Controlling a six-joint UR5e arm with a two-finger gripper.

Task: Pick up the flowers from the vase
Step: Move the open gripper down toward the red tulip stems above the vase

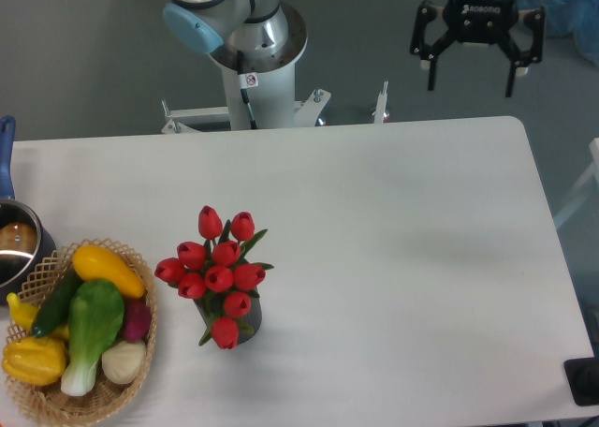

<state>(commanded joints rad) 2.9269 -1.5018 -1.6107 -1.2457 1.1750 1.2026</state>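
Note:
The flowers [218, 273], a bunch of red tulip buds with green stems and leaves, stand in the vase [249, 316], a small dark cylinder mostly hidden under them, on the white table left of centre. My gripper [473, 79] hangs open high at the top right, beyond the table's far edge and far from the flowers. Nothing is between its black fingers.
A wicker basket [51, 404] of yellow, green and purple vegetables sits at the front left corner. A steel pot [17, 249] with a blue handle is cut off by the left edge. The arm's base [255, 66] stands behind the table's far edge. A dark object [585, 382] shows at the right front corner.

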